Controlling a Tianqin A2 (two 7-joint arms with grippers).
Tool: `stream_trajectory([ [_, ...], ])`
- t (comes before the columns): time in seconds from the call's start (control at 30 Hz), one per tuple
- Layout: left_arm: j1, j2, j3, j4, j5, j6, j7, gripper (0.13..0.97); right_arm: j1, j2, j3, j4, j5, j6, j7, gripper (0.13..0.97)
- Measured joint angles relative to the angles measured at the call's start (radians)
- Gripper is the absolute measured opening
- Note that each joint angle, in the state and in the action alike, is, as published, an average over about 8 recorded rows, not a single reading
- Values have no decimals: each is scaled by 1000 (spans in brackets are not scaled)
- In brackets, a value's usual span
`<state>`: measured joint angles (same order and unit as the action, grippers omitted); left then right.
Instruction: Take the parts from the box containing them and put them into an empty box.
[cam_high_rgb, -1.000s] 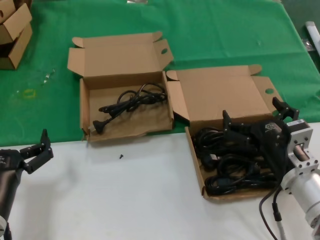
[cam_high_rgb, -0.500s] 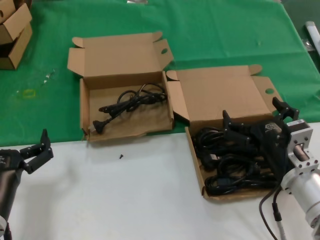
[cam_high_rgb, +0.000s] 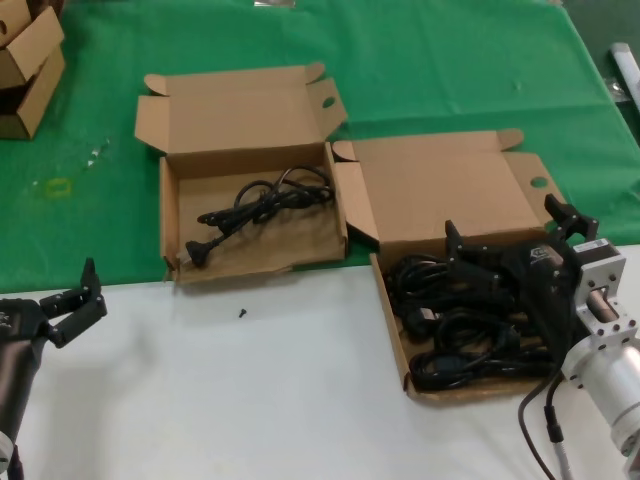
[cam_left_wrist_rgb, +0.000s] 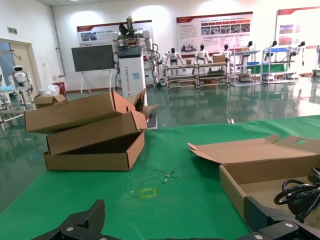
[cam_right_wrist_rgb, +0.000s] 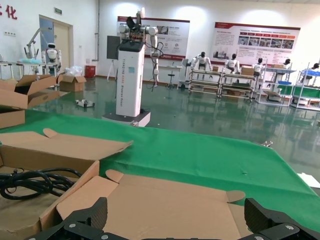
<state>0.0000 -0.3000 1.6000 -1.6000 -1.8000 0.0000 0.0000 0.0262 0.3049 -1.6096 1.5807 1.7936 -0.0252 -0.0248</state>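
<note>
The box holding the parts (cam_high_rgb: 393, 330), with a straight front wall, sits at right; several coiled black power cords (cam_high_rgb: 450, 345) lie in it. My right gripper (cam_high_rgb: 502, 220) hovers over its back half, open and empty; its wrist view shows the gripper (cam_right_wrist_rgb: 175, 205) above that box's lid (cam_right_wrist_rgb: 170, 200). The ragged-fronted box (cam_high_rgb: 168, 215) at centre-left holds one black cord (cam_high_rgb: 262, 203), also seen in the right wrist view (cam_right_wrist_rgb: 35, 181) and the left wrist view (cam_left_wrist_rgb: 300, 192). My left gripper (cam_high_rgb: 70, 290) is open and empty over the white table at lower left, and it shows in its own wrist view (cam_left_wrist_rgb: 174, 207).
Small stacked cartons (cam_high_rgb: 25, 65) stand at the far left on the green cloth (cam_high_rgb: 450, 60), also in the left wrist view (cam_left_wrist_rgb: 90, 135). A tiny black screw (cam_high_rgb: 241, 313) lies on the white table (cam_high_rgb: 250, 400) before the left box.
</note>
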Motion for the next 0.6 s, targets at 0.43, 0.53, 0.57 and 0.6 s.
stream_trajectory([
  [0.43, 0, 0, 0, 0, 0, 0, 0, 966, 0, 0, 0, 0, 0, 0, 0, 966],
  [0.53, 0, 0, 0, 0, 0, 0, 0, 966, 0, 0, 0, 0, 0, 0, 0, 966],
  [0.57, 0, 0, 0, 0, 0, 0, 0, 966, 0, 0, 0, 0, 0, 0, 0, 966],
  [0.6, 0, 0, 0, 0, 0, 0, 0, 966, 0, 0, 0, 0, 0, 0, 0, 966],
])
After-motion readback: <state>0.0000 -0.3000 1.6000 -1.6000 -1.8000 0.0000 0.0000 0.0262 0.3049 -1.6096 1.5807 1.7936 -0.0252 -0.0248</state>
